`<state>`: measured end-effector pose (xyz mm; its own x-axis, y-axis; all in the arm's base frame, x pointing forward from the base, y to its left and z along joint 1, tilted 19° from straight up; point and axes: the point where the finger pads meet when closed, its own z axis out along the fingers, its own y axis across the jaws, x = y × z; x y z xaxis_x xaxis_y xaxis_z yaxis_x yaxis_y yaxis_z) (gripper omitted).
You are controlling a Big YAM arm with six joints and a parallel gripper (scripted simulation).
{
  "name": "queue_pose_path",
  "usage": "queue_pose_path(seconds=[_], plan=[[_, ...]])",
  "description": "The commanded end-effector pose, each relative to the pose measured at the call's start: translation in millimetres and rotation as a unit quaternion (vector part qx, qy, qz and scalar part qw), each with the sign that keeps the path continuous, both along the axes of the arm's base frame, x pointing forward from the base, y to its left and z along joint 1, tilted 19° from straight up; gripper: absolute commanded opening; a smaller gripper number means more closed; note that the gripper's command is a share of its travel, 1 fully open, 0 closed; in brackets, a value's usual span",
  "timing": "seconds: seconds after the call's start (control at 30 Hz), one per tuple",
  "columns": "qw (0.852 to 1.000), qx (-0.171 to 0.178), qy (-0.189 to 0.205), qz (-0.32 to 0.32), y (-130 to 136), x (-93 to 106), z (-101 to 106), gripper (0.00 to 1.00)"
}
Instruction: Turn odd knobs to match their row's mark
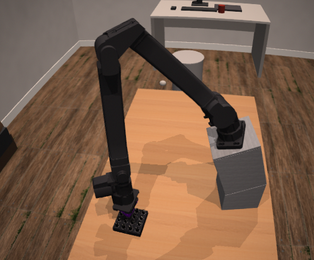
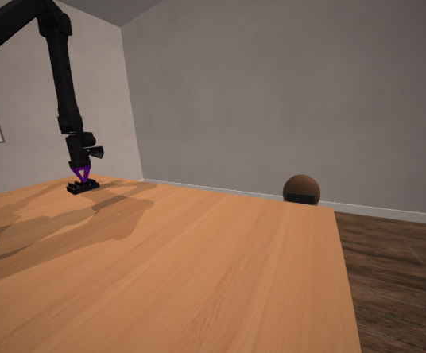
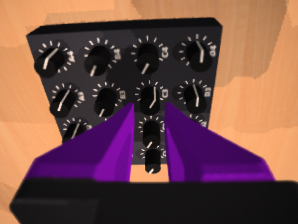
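Knob box (image 1: 126, 232) (image 2: 83, 190) (image 3: 125, 26) stands on the wooden table (image 1: 171, 234) (image 2: 200, 274) (image 3: 255, 115), beneath the jaws of the gripper (image 1: 128, 214) (image 2: 84, 181) (image 3: 149, 111). In the wrist view, going left to right, we see knobs A4 (image 3: 49, 60) and A3 (image 3: 60, 104) well to the left of the jaws, with another knob (image 3: 74, 133) of that row partly hidden behind the left finger. Next come B4 (image 3: 97, 61) and B3 (image 3: 105, 103), both left of the fingertips. C4 (image 3: 147, 57) and C3 (image 3: 151, 98) lie beyond the tips, while two more knobs of row C show between the fingers. D4 (image 3: 199, 53) and D3 (image 3: 196, 97) are to the right, beyond the tips. Right of the jaws in the top view, far off on a desk (image 1: 212, 17), we spot a red cup (image 1: 221, 9); we can't see inside it.

We can read white names at those eight knobs, turned sideways to us; the names nearer the jaws are too hidden or small.

Our purple fingers are slightly apart, with gaps beside the nearer knob between them, so they grip nothing. Whether they touch the box, we can't tell.
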<state>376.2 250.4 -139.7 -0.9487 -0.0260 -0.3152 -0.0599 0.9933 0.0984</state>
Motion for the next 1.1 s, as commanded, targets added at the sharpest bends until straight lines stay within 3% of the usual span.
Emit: queue_pose_path(seconds=[0.0, 1.07], plan=[[1.0, 0.004, -0.005, -0.001, 4.0, 6.5, -3.9, 0.19], [1.0, 0.001, -0.001, -0.001, 0.9, 3.5, -7.2, 0.19]])
